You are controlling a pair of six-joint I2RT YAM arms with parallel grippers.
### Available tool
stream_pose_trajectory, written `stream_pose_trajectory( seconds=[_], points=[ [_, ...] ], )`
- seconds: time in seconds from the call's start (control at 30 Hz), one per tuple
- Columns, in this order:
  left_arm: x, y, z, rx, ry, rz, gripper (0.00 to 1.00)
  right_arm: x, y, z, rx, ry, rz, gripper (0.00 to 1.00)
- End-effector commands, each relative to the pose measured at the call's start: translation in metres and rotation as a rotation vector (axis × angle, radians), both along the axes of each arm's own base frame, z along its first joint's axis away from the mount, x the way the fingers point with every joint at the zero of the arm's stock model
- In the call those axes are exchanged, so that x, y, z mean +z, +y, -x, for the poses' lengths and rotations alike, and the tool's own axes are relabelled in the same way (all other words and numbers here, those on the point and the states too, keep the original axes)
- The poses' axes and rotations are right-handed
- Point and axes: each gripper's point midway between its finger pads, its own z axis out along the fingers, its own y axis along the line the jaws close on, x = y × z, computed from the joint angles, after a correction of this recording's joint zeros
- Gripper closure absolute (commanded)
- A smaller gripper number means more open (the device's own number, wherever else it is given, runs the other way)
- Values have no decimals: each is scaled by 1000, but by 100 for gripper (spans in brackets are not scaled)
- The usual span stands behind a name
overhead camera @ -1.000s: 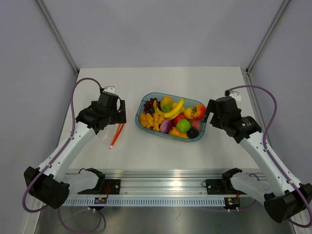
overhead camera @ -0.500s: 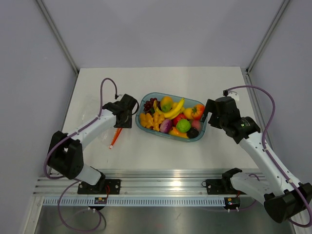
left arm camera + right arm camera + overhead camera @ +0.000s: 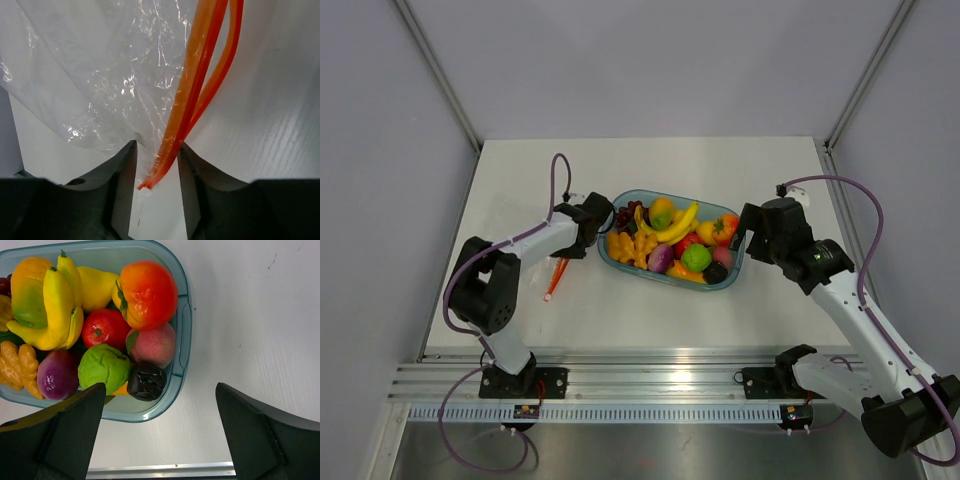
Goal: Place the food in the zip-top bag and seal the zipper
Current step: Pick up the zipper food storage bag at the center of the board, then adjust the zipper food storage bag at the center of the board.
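Observation:
The food [image 3: 672, 240] lies heaped in a blue-tinted clear tray [image 3: 665, 279]: a banana [image 3: 57, 295], a tomato [image 3: 149, 292], a green piece [image 3: 102, 367] and others. The zip-top bag [image 3: 95, 75] lies flat on the table, left of the tray. Its orange-red zipper [image 3: 200, 75] shows in the top view [image 3: 556, 278] as a slanted strip. My left gripper [image 3: 157, 145] is low over the zipper's end, jaws narrowed either side of it with slim gaps showing. My right gripper [image 3: 160, 390] stands open over the tray's right end and holds nothing.
The tray's rim [image 3: 182, 330] lies under the right gripper's left finger. Grey walls enclose the white table [image 3: 720, 160] on three sides. A metal rail [image 3: 650, 385] runs along the near edge, by the arm bases.
My left arm has swung toward the tray, bringing its gripper onto the zipper's upper end, and its jaws have narrowed. The right arm and the food have not moved.

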Motion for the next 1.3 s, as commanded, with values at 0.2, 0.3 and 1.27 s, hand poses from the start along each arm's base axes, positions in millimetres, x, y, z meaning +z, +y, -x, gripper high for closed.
stream_pose_trajectory(
  seconds=[0.2,0.3,1.27],
  points=[
    [34,14,-29,49,-116,-119,100,9,12,-1,45,-34,-49,1],
    [54,10,-28,31,-124,-75,100,11,15,-1,71,-41,-58,1],
    [176,-68,16,-160,-158,566,100,63,314,-21,638,-133,-380,12]
  ],
)
